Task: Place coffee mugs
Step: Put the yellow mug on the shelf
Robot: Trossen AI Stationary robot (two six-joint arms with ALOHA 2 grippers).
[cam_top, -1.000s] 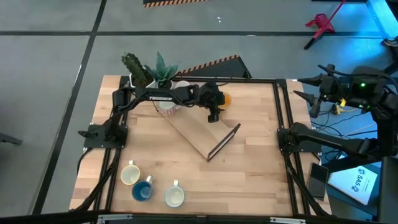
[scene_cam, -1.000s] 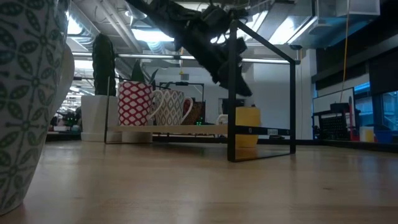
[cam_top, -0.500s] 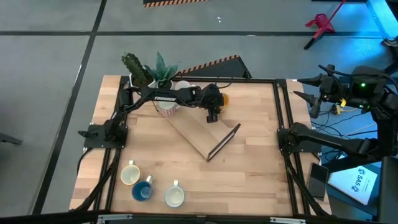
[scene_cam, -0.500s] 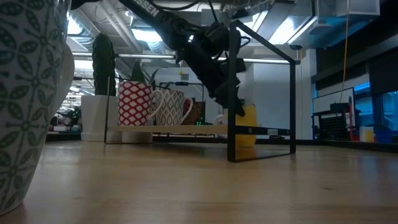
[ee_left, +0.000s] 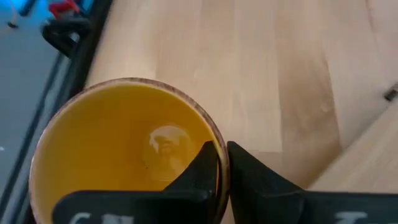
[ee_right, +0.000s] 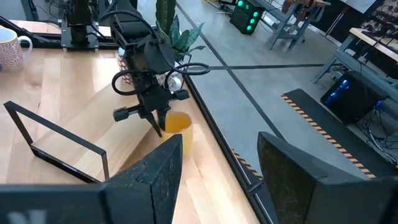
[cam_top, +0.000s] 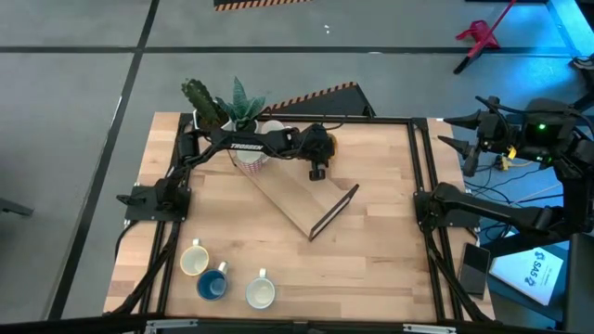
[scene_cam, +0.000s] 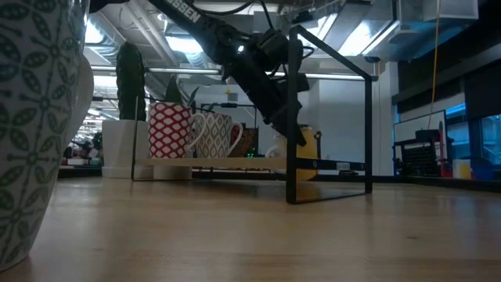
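The orange coffee mug (ee_left: 124, 143) stands on the table just off the far side of the wooden tray (cam_top: 292, 199), and my left gripper (ee_left: 222, 163) is shut on it from above. The right wrist view shows that gripper (ee_right: 160, 129) at the mug's near side (ee_right: 178, 127). Two patterned mugs (scene_cam: 192, 131) stand on the tray's far-left end. A cream mug (cam_top: 193, 260), a blue one (cam_top: 213, 283) and a white one (cam_top: 261, 292) stand at the near left. My right gripper (ee_right: 217, 180) waits open beyond the table's far right corner. My left gripper pinches the orange mug's wall at the rim (ee_left: 221, 149), one finger (ee_left: 202, 171) inside the cup and the other (ee_left: 255, 177) outside. The fingers come from above, slanting down. The mug's opening faces up.
Two white pots with green plants (cam_top: 223, 107) stand at the far left corner behind the arm. The tray's black wire handle (cam_top: 334, 211) rises at its near-right end. Another patterned mug (scene_cam: 31, 117) looms close at the left of the low view. Bare wood lies right of the tray.
My left gripper has come down and slightly toward the table's far left, from above the orange mug onto its rim. The mug stays on the table.
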